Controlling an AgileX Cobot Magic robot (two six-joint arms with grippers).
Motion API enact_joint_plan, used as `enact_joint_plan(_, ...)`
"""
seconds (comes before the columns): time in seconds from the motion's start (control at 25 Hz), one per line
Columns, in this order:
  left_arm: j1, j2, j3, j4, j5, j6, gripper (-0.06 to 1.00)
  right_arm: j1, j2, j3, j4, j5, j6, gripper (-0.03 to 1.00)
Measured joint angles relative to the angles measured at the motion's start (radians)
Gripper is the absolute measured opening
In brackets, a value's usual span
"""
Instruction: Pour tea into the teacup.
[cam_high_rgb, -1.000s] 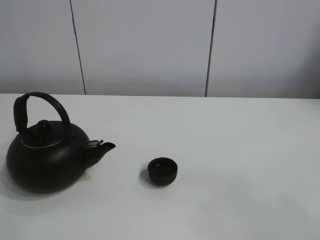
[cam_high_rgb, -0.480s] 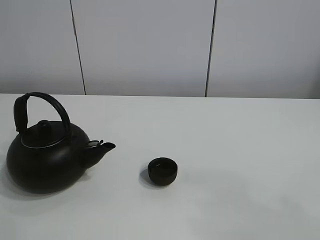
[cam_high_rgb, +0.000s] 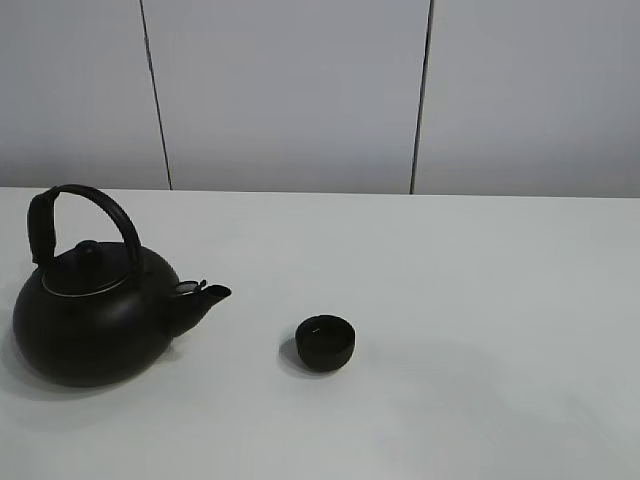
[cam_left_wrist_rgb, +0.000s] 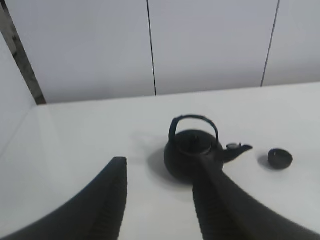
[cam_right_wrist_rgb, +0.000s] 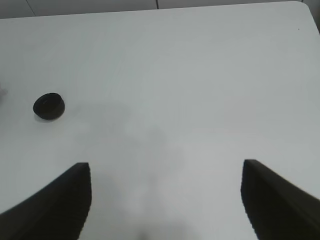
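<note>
In the high view the black kettle (cam_high_rgb: 95, 310) sits at the far left, on the white table (cam_high_rgb: 480, 300), its arched handle (cam_high_rgb: 85, 215) upright and running left to right, in line with the spout (cam_high_rgb: 205, 295), which points to 3 o'clock. That line is what the coming move turns on — follow the spout's direction and the teacup (cam_high_rgb: 325, 342) lies near, a little past the tip and slightly toward 4 o'clock, apart from the kettle with bare table between. No tea is flowing; whether the cup holds any I cannot tell.

Neither arm shows in the high view. The left tool (cam_left_wrist_rgb: 160, 200) hangs back from the kettle with empty jaws parted to a middling gap, holding nothing; in its wrist view the kettle stands ahead between the fingers, the handle seen broadside. The left arm is plainly the nearer one to the handle.

The right tool (cam_right_wrist_rgb: 165, 200) is spread wide and empty over open table, the teacup well away from it to its far left.

Room is generous — nothing crowds the kettle or the cup, and the right half of the table is bare. The kettle stands well in from the table's left edge, and I judge a lift and tilt toward 3 o'clock the safer way.
</note>
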Motion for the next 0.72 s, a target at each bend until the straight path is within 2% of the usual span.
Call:
enact_joint_plan(0.2, 0.000, -0.023, 0.218, 0.007, -0.010, -0.002, 0.31, 0.000, 0.000, 0.000, 0.000, 0.000, 0.000, 0.57)
enact_joint_plan(0.36, 0.000, -0.023, 0.334, 0.010, -0.070, 0.028, 0.31, 0.000, 0.000, 0.000, 0.000, 0.000, 0.000, 0.57)
enact_joint_plan(0.56, 0.000, -0.023, 0.428, 0.011, -0.140, 0.032, 0.31, 0.000, 0.000, 0.000, 0.000, 0.000, 0.000, 0.57)
enact_joint_plan(0.72, 0.000, -0.023, 0.482, 0.012, -0.150, 0.032, 0.31, 0.000, 0.000, 0.000, 0.000, 0.000, 0.000, 0.57)
